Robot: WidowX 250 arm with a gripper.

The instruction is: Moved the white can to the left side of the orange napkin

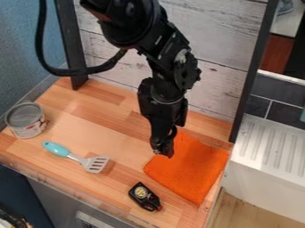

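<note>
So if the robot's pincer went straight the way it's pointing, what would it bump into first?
Probably the orange napkin, near its edge. The pincer points down that way, but its height is hard to tell, so it might touch the wooden counter beside the napkin instead.

The black arm (168,51) enters from the top edge, its end effector (162,148) hanging downward.

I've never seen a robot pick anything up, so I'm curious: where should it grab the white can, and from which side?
Probably by its upper sides, just below the rim, coming down from above. The can stands upright with its round top facing up, and the blue wall rises close by, leaving less room on that side.
</note>
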